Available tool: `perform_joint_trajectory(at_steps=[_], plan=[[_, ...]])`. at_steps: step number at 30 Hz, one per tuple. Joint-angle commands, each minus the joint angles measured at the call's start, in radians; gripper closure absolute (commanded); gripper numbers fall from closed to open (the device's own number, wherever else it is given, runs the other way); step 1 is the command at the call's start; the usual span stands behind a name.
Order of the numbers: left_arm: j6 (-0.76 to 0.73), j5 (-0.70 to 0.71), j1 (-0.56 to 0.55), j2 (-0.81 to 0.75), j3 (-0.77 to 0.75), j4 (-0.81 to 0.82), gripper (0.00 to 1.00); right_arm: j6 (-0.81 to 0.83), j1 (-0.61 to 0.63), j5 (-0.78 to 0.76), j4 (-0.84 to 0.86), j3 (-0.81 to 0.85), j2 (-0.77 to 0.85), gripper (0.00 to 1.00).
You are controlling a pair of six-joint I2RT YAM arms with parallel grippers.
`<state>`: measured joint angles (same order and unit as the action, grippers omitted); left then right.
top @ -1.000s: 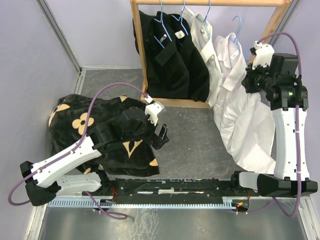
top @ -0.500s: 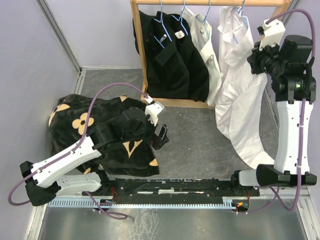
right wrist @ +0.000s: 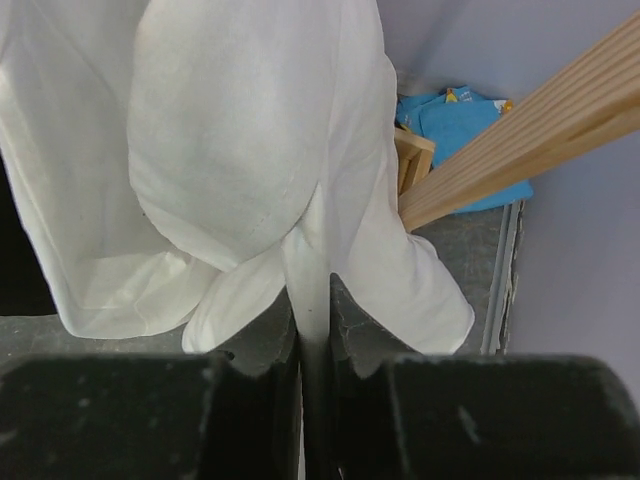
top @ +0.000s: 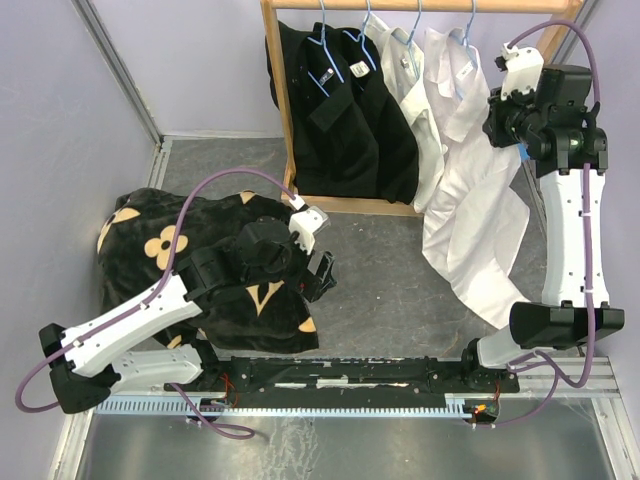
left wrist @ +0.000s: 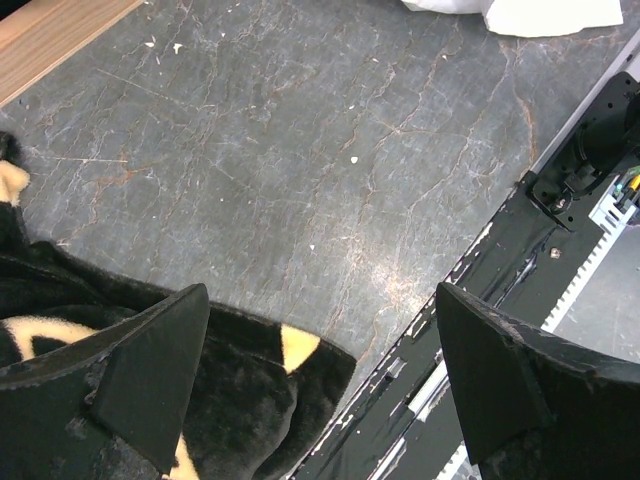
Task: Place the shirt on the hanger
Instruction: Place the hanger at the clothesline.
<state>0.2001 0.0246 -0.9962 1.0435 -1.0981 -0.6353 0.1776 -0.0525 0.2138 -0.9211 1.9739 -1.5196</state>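
Observation:
The white shirt (top: 468, 170) hangs on the light-blue hanger (top: 471, 18), whose hook sits over the wooden rack's top bar. My right gripper (top: 498, 115) is at the shirt's right shoulder. In the right wrist view its jaws (right wrist: 312, 300) stand almost together, with a thin fold of the shirt (right wrist: 230, 150) pinched between them. My left gripper (top: 322, 272) is well above the grey floor, away from the rack. Its fingers (left wrist: 150, 360) are spread wide with nothing between them, above the edge of a black cloth.
The wooden rack (top: 330, 205) also carries two black shirts (top: 340, 110) and another white shirt (top: 420, 100) left of the task shirt. A black cloth with tan flowers (top: 170, 250) lies on the floor at the left. The rack's slanted post (right wrist: 530, 130) runs close to my right gripper.
My right arm raised the shirt on its hanger to the top bar, then eased left and down. The hanger now hangs on the bar. The left arm has not moved.

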Motion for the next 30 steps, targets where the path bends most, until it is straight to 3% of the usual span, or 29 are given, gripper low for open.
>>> perform_joint_trajectory(at_steps=[1, 7, 13, 20, 26, 30], plan=[[-0.036, 0.011, -0.001, -0.026, 0.005, 0.020, 0.00, -0.035, -0.001, -0.069, 0.050, -0.013, 0.036, 0.74], [-0.032, 0.019, -0.002, -0.041, 0.013, 0.021, 0.01, -0.081, -0.001, -0.071, 0.100, -0.105, 0.177, 0.40], [-0.033, 0.042, -0.001, -0.047, 0.024, 0.052, 0.01, -0.215, -0.001, -0.215, 0.129, -0.264, 0.408, 0.25], [-0.028, 0.010, -0.001, -0.035, 0.037, 0.057, 0.01, -0.454, -0.001, -0.255, 0.098, -0.608, 0.758, 0.20], [-0.027, 0.034, -0.001, -0.075, 0.071, 0.055, 0.01, -0.647, -0.001, -0.219, -0.127, -0.793, 0.920, 0.16], [-0.018, 0.026, -0.001, -0.082, 0.089, 0.069, 0.01, -0.827, -0.001, -0.275, -0.155, -1.013, 1.058, 0.13]])
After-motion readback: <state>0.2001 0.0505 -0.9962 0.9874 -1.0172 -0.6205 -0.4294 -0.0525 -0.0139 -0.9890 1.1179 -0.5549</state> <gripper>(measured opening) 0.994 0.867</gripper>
